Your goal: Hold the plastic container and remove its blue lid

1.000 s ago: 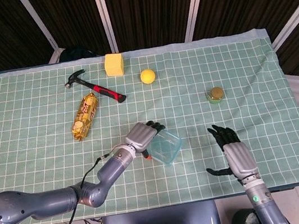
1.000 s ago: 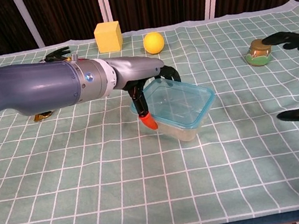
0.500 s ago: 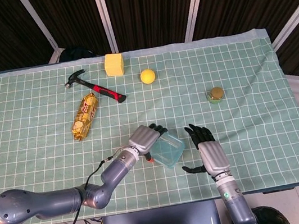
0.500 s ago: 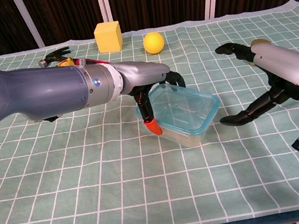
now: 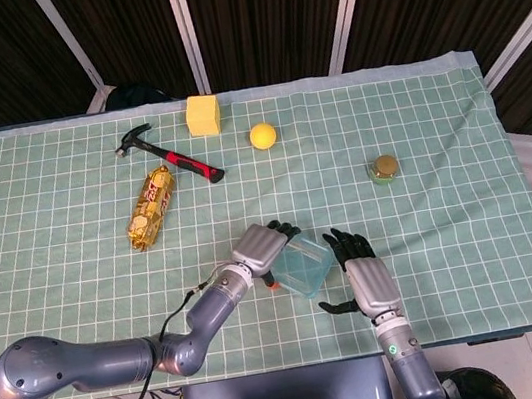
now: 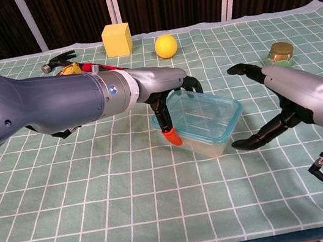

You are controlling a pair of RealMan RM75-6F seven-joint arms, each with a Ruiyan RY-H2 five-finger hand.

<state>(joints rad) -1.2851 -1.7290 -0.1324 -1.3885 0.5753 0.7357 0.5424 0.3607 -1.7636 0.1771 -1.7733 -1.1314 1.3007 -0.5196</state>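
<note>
One green checked tablecloth (image 5: 432,224), dark curtains behind. Left hand (image 6: 166,95) grasping container (image 6: 202,120) with blue lid (image 6: 206,110), centre-front. Right hand (image 6: 273,105) spread, empty, just beside. Hammer (image 5: 166,155) fully visible overhead only.

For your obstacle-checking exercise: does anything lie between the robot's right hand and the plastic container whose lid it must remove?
Nothing visible does. The right hand is open just beside the plastic container, with only bare tablecloth in the gap. The left hand grips the container's opposite side. The small jar sits behind the right hand, out of the path.
</note>
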